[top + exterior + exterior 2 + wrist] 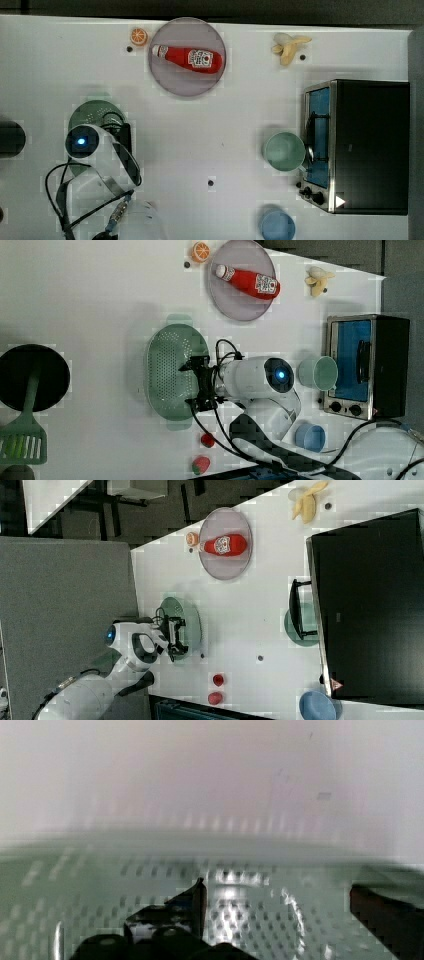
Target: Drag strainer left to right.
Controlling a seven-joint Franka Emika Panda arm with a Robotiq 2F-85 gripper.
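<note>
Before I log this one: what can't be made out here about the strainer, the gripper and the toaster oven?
- Strainer: in the top view the arm covers most of it.
- Gripper: in the left view, whether it touches the strainer's rim cannot be told.
- Wrist view: motion blur smears the strainer's rim, so contact stays unclear.
- Toaster oven: in the right view its dark top hides the door and part of the green cup.

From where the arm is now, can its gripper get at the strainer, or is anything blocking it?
Probably yes. The gripper is already over the strainer, its jaws spread apart inside the perforated bowl in the wrist view. Nothing lies between them; the ketchup plate and green cup stand well apart.
</note>
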